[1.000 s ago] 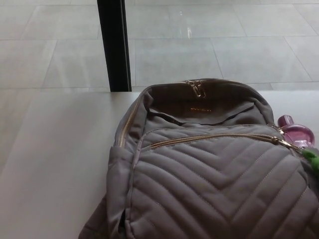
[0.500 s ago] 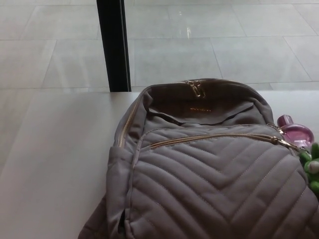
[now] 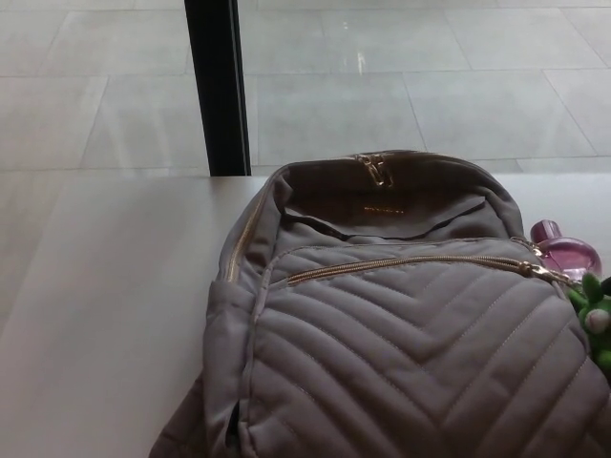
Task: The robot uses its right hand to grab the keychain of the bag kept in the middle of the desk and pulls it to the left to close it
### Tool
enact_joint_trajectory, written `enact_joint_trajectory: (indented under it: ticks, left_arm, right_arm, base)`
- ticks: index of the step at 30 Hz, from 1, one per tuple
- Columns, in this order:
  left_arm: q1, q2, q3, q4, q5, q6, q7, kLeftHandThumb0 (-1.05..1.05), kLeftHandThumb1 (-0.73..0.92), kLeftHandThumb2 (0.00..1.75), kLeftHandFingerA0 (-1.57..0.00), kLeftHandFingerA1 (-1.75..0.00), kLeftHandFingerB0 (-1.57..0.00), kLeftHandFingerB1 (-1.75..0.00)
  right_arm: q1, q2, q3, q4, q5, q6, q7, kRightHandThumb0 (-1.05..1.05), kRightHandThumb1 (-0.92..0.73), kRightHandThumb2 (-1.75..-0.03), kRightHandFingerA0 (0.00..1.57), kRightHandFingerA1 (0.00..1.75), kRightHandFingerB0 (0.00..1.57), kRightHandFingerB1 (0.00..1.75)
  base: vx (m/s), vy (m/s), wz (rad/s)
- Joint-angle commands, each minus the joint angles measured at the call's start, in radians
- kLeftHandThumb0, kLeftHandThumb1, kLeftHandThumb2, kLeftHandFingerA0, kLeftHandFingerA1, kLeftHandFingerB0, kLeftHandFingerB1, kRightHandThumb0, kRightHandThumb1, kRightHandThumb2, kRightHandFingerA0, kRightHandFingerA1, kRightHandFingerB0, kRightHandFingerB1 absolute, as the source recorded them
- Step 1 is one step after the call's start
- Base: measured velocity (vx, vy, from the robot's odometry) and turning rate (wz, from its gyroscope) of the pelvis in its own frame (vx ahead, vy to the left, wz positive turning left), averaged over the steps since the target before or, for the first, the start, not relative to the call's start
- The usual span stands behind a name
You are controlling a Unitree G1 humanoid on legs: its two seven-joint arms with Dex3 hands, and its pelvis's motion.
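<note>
Taupe quilted fabric with a chevron pattern covers the bag point(image 3: 410, 363), which fills the lower centre and right of the head view and lies on a white desk point(image 3: 105, 315). A gold zipper point(image 3: 410, 264) runs across its front from left to right. At the zipper's right end, at the right edge of the frame, sits the keychain point(image 3: 596, 320), a green plush figure with a small pale spot, touching the bag. Just above it stands a pink bottle point(image 3: 568, 253). A black post point(image 3: 218, 86) rises in the upper left. No hand is visible, so I cannot tell about the fingers.
</note>
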Motion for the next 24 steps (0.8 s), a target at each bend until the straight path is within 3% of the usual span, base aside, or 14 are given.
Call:
enact_joint_trajectory:
  ticks: [1,2,5,9,10,11,12,13,17,18,19,20,23,24]
  left_arm:
    - [-0.003,0.003,0.007,0.004,-0.016,-0.005,0.008,-0.91,0.92,0.83,-0.65,-0.53,-0.50,-0.43]
    - [-0.003,0.003,0.005,0.004,-0.013,-0.009,0.007,-0.92,0.92,0.85,-0.65,-0.54,-0.49,-0.43]
    - [-0.008,0.001,0.007,0.003,-0.016,-0.004,0.009,-0.90,0.92,0.82,-0.66,-0.54,-0.51,-0.44]
    - [-0.007,0.000,0.004,0.000,-0.012,-0.006,0.015,-0.91,0.92,0.82,-0.64,-0.53,-0.53,-0.45]
    - [-0.009,-0.002,0.003,-0.002,-0.011,0.000,0.025,-0.95,0.81,0.96,-0.67,-0.59,-0.53,-0.49]
    - [-0.008,-0.001,0.002,0.002,-0.010,-0.007,0.018,-0.92,0.92,0.84,-0.69,-0.56,-0.51,-0.44]
    - [-0.008,-0.001,0.002,0.002,-0.011,-0.006,0.017,-0.97,0.81,0.97,-0.66,-0.59,-0.53,-0.50]
    - [-0.009,-0.001,0.002,0.003,-0.011,-0.005,0.015,-0.89,0.92,0.81,-0.67,-0.54,-0.54,-0.42]
    - [-0.011,-0.001,0.002,0.003,-0.010,-0.003,0.017,-0.89,0.92,0.80,-0.69,-0.54,-0.57,-0.43]
    - [-0.011,-0.001,0.002,0.003,-0.010,-0.001,0.018,-0.96,0.80,0.94,-0.67,-0.58,-0.54,-0.49]
    - [-0.011,-0.001,0.001,0.000,-0.011,-0.001,0.020,-0.92,0.92,0.81,-0.71,-0.57,-0.60,-0.47]
    - [-0.010,-0.001,0.001,-0.003,-0.011,-0.001,0.021,-0.92,0.92,0.85,-0.66,-0.56,-0.52,-0.45]
    - [-0.008,-0.002,0.000,-0.005,-0.009,-0.004,0.022,-0.92,0.92,0.85,-0.71,-0.59,-0.51,-0.45]
    - [-0.011,-0.001,0.001,0.002,-0.010,-0.002,0.022,-0.90,0.92,0.82,-0.68,-0.55,-0.54,-0.43]
  right_arm:
    - [-0.021,-0.018,0.020,0.019,-0.021,-0.023,0.001,-0.57,-0.53,-0.84,0.94,1.04,0.29,0.46]
    - [-0.022,-0.014,0.029,0.014,-0.026,-0.015,0.005,-0.51,-0.63,-0.59,0.93,1.17,0.35,0.34]
    - [-0.030,-0.013,0.064,0.011,-0.045,0.002,0.018,-0.57,-0.58,-0.60,0.89,1.39,0.32,0.34]
    - [-0.036,-0.007,0.101,-0.007,-0.060,0.020,0.038,-0.59,-0.57,-0.61,0.85,1.45,0.31,0.34]
    - [-0.038,-0.005,0.108,-0.013,-0.059,0.022,0.043,-0.60,-0.57,-0.61,0.84,1.48,0.31,0.34]
    - [-0.045,-0.007,0.123,-0.028,-0.069,0.042,0.066,-0.61,-0.57,-0.61,0.83,1.46,0.30,0.33]
    - [-0.047,-0.009,0.128,-0.034,-0.072,0.044,0.070,-0.61,-0.57,-0.61,0.85,1.47,0.30,0.33]
    - [-0.049,-0.009,0.132,-0.038,-0.073,0.049,0.075,-0.59,-0.56,-0.60,0.84,1.47,0.30,0.33]
    - [-0.048,-0.013,0.142,-0.040,-0.089,0.064,0.088,-0.57,-0.55,-0.60,0.83,1.46,0.31,0.33]
    - [-0.045,-0.013,0.141,-0.034,-0.090,0.061,0.083,-0.55,-0.56,-0.60,0.83,1.48,0.32,0.34]
    - [-0.037,-0.011,0.138,-0.025,-0.092,0.049,0.066,-0.53,-0.57,-0.60,0.85,1.45,0.35,0.35]
    - [-0.032,-0.008,0.138,-0.017,-0.097,0.042,0.051,-0.42,-0.62,-0.60,0.87,1.40,0.42,0.37]
    - [-0.024,-0.005,0.135,-0.007,-0.107,0.030,0.028,-0.36,-0.64,-0.61,0.87,1.38,0.45,0.39]
    - [-0.016,-0.002,0.130,0.005,-0.119,0.021,0.000,-0.24,-0.68,-0.64,0.83,1.46,0.53,0.42]
  base:
    - [0.00,0.000,0.00]
    - [0.00,0.000,0.00]
    - [0.00,0.000,0.00]
    - [0.00,0.000,0.00]
    - [0.00,0.000,0.00]
    - [0.00,0.000,0.00]
    - [0.00,0.000,0.00]
    - [0.00,0.000,0.00]
    - [0.00,0.000,0.00]
    - [0.00,0.000,0.00]
    - [0.00,0.000,0.00]
    - [0.00,0.000,0.00]
    - [0.00,0.000,0.00]
    - [0.00,0.000,0.00]
